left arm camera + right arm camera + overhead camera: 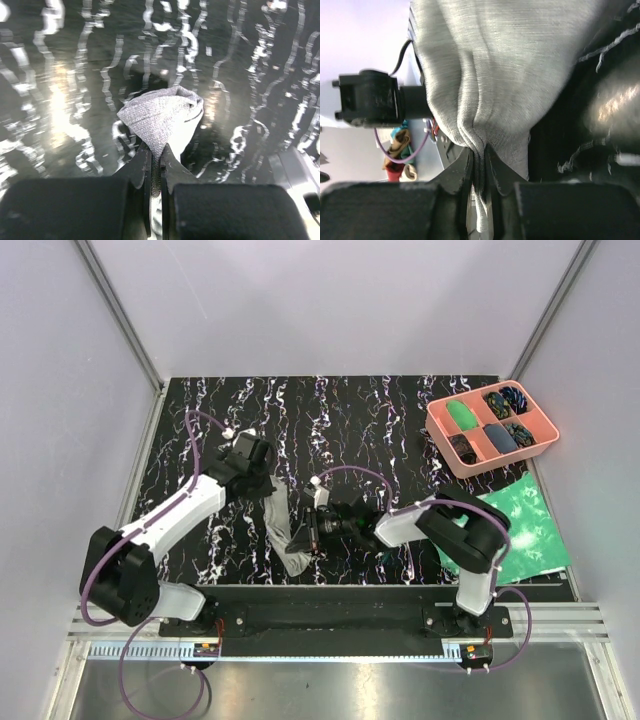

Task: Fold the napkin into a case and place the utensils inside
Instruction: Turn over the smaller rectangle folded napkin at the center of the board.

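The light-grey napkin [284,528] hangs as a crumpled strip between my two grippers, over the middle of the black marbled mat, and has no flat case shape. My left gripper [268,488] is shut on its upper end. In the left wrist view the bunched napkin [162,117] bulges out ahead of the left gripper [156,156], whose jaws pinch it. My right gripper [313,530] is shut on the lower part. In the right wrist view, folds of the napkin [490,70] run down into the right gripper [479,154]. The utensils are out of view.
A pink compartmented tray [436,426] with dark and green items stands at the back right. A green-and-white mottled sheet [520,525] lies on the right, partly under the right arm. The black marbled mat [350,420] covers the table between grey walls.
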### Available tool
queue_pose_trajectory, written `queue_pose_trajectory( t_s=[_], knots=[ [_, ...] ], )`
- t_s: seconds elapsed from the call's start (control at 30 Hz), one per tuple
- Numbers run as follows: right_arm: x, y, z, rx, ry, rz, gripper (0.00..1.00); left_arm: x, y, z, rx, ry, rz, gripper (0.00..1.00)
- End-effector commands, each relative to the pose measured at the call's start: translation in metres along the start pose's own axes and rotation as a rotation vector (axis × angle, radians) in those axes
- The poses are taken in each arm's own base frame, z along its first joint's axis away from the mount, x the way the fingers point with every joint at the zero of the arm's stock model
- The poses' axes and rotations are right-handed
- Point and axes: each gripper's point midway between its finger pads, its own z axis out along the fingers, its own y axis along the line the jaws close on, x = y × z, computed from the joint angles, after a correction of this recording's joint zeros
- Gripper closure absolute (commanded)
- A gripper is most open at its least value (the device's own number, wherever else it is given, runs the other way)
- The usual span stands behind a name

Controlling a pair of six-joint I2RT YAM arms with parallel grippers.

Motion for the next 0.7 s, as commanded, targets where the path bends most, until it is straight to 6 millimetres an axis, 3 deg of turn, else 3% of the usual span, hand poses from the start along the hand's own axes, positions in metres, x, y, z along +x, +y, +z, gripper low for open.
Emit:
queue_pose_trajectory(
  t_s=[0.0,0.07,0.1,0.23,0.37,0.53,0.67],
  knots=[
    [-0.014,0.016,0.019,-0.149,-0.012,0.049,0.82,-0.014,0.023,-0.016,-0.167,-0.061,0.024,1.0],
    [-0.018,0.021,0.024,-0.196,-0.013,0.059,0.77,-0.017,0.027,-0.017,-0.232,-0.083,0.041,1.0],
    [-0.015,0.014,0.028,-0.183,-0.003,0.073,0.75,-0.013,0.026,-0.012,-0.258,-0.063,0.055,1.0],
    [-0.013,0.004,0.029,-0.116,0.021,0.056,0.53,-0.017,0.024,-0.004,-0.377,-0.077,0.106,1.0],
    [-0.01,-0.014,0.009,0.018,0.0,0.053,0.38,-0.025,0.01,0.001,-0.457,-0.099,0.104,1.0],
    [-0.005,-0.03,-0.017,0.103,-0.028,0.071,0.32,-0.02,0.004,0.014,-0.568,-0.077,0.124,1.0],
    [0.006,-0.043,-0.033,0.175,-0.028,0.018,0.22,-0.029,-0.018,0.024,-0.619,-0.091,0.121,1.0]
  ],
)
